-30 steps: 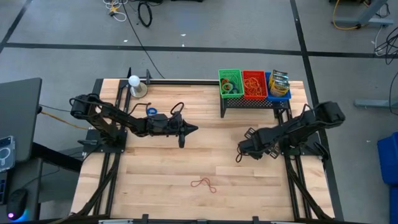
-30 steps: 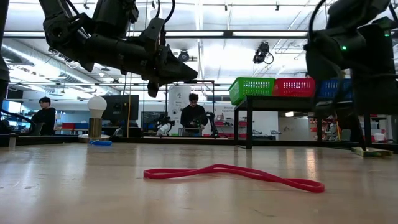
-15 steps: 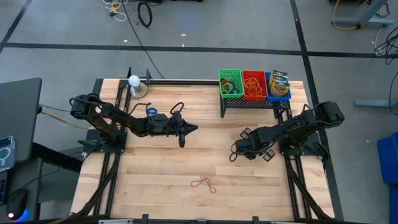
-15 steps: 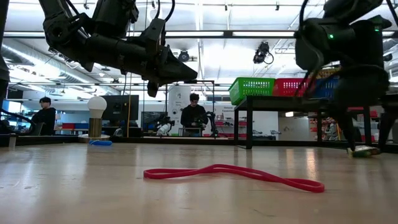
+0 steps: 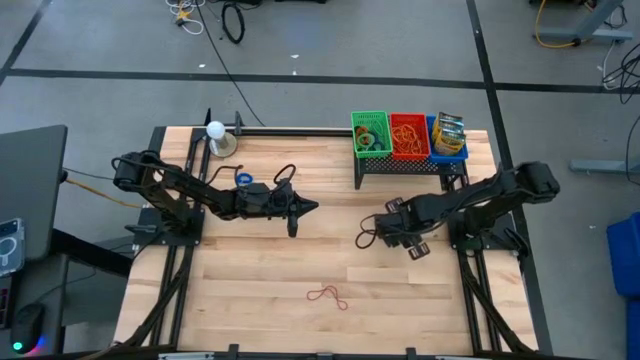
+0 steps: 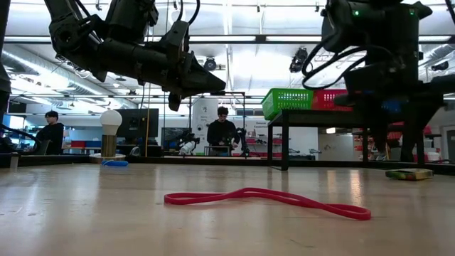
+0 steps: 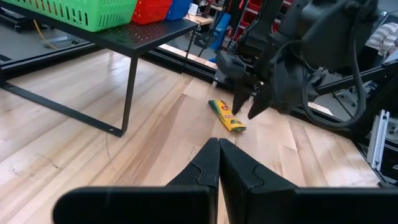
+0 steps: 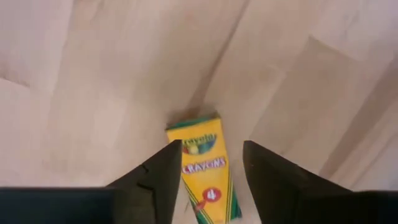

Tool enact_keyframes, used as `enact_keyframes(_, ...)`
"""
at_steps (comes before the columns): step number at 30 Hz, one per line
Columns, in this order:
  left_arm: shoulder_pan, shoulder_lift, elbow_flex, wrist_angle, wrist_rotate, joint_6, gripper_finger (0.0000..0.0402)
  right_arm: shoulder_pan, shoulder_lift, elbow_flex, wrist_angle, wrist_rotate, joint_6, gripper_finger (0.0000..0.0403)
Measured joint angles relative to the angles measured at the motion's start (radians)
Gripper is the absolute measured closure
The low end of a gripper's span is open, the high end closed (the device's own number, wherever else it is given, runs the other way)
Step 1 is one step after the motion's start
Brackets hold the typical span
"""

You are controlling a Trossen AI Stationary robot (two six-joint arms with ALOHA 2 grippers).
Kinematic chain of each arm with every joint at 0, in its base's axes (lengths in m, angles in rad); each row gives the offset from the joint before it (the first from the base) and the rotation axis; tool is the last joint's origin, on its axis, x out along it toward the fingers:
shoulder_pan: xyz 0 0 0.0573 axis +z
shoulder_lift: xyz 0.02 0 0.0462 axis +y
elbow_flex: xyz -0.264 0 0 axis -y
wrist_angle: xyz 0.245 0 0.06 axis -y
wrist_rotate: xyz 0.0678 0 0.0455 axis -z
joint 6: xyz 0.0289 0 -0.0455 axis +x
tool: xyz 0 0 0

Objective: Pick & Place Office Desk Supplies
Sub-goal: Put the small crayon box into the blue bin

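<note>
Right of table centre, your right gripper (image 5: 401, 233) hangs above the wood with its fingers (image 8: 158, 177) parted and nothing between them. You can see the crayon box (image 8: 205, 168) through the gap in the right wrist view: it lies flat on the table below, not gripped, no contact visible. Left wrist view shows the same box (image 7: 227, 116) on the boards just beside that gripper's tips; low view has it (image 6: 409, 173) lying flat at the far right.

Your left gripper (image 5: 310, 208) hovers near mid-table, pointing toward the right arm, fingers (image 7: 208, 163) pressed together, holding nothing.

Red band (image 5: 327, 295) lies loose on the table toward the near edge, well apart from both grippers; low view shows it (image 6: 266, 198) flat in a long wavy loop.

At the back right, a black rack (image 5: 400, 165) carries three bins: green (image 5: 371, 135), red (image 5: 408, 137), blue (image 5: 447, 135). Green one holds loops and rings, red one holds bands, blue one holds a packet-like item; you can't make out more than that.

Small blue ring (image 5: 243, 178) sits on the table beside the left arm. White ball on its base (image 5: 217, 134) stands at the back left.
</note>
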Motion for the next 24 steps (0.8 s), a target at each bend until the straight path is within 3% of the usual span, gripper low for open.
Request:
enact_keyframes(11,0.000,0.000,0.000,0.000,0.001,0.000,0.0392,-0.004,-0.006,-0.049,-0.005,0.000,-0.088,0.0151)
enact_keyframes(24,0.000,0.000,0.000,-0.001,0.000,0.016,0.0392,-0.004,-0.006,-0.165,0.139,-0.002,-0.078,0.0186)
